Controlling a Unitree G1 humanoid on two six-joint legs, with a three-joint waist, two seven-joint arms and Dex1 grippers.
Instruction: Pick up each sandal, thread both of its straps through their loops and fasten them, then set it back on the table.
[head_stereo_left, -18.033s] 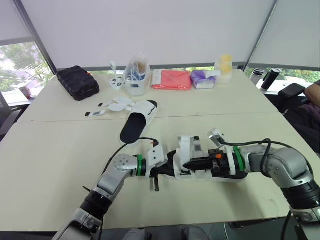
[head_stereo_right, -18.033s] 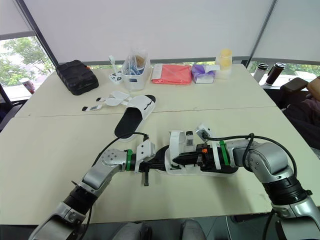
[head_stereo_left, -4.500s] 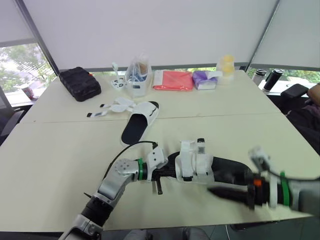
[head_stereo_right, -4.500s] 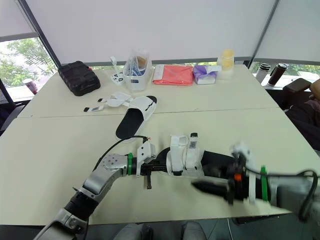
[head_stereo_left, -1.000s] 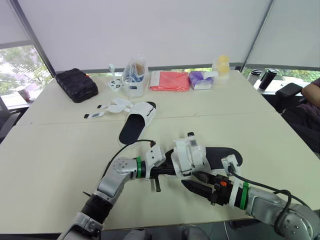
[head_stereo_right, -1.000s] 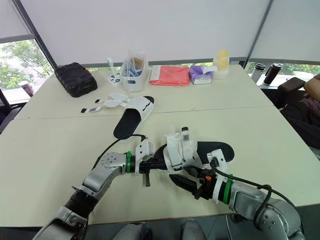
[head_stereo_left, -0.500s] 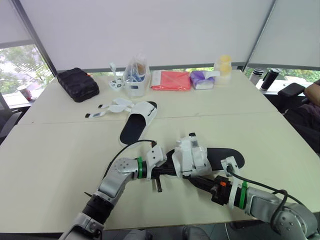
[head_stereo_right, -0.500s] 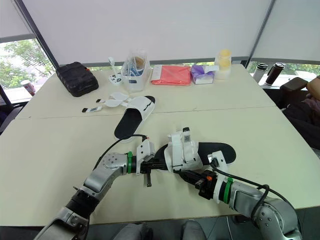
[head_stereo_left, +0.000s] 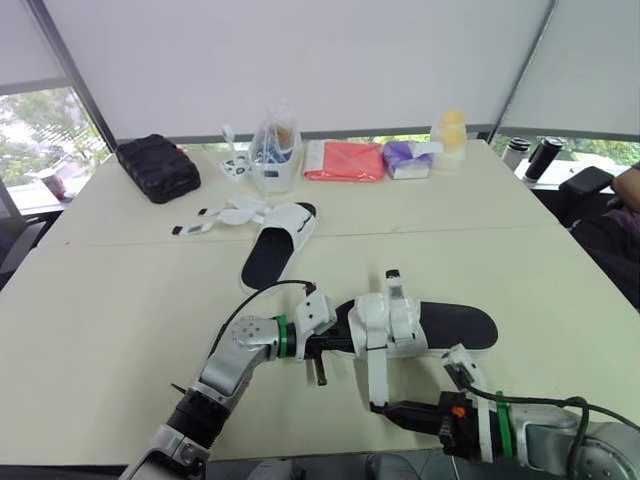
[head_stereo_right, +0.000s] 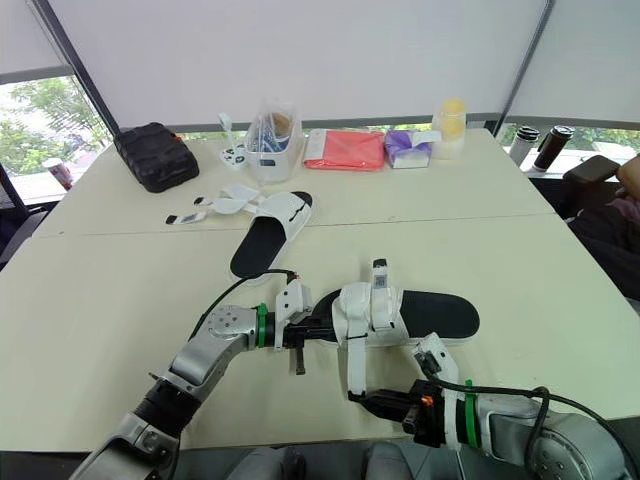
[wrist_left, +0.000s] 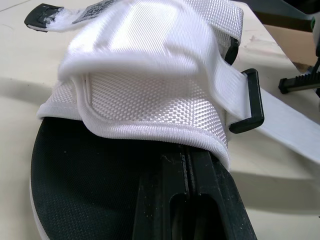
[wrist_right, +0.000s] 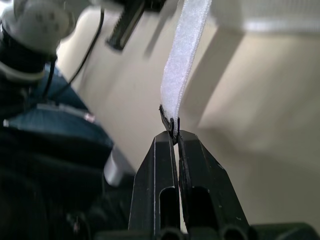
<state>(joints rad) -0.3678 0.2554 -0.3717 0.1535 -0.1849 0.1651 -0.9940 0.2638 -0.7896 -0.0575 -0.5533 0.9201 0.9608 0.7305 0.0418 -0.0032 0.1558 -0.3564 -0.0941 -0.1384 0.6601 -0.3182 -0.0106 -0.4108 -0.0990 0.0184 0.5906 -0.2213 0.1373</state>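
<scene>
The near sandal (head_stereo_left: 445, 325), black-soled with white straps, lies on the table (head_stereo_left: 120, 320) in front of me. My left gripper (head_stereo_left: 338, 343) is shut on the toe end of its sole; the left wrist view shows the closed fingers (wrist_left: 200, 200) under the white upper. A long white strap (head_stereo_left: 374, 375) runs out through the black loop (wrist_left: 251, 100) toward the table's front edge. Down there my right gripper (head_stereo_left: 379, 407) is shut on the strap's tip (wrist_right: 171, 125). The second sandal (head_stereo_left: 277, 240) lies farther back with its straps (head_stereo_left: 215, 214) spread open.
Along the far edge sit a black case (head_stereo_left: 157, 165), a clear bin of small items (head_stereo_left: 272, 158), a red packet (head_stereo_left: 343, 160), a purple packet (head_stereo_left: 405, 157) and a yellow bottle (head_stereo_left: 452, 130). A person's arm (head_stereo_left: 628, 185) shows at the far right.
My right gripper has drawn back toward the table's front edge with the strap tip, pulling the strap out long and straight. The near sandal has settled flatter; the left gripper stays put.
</scene>
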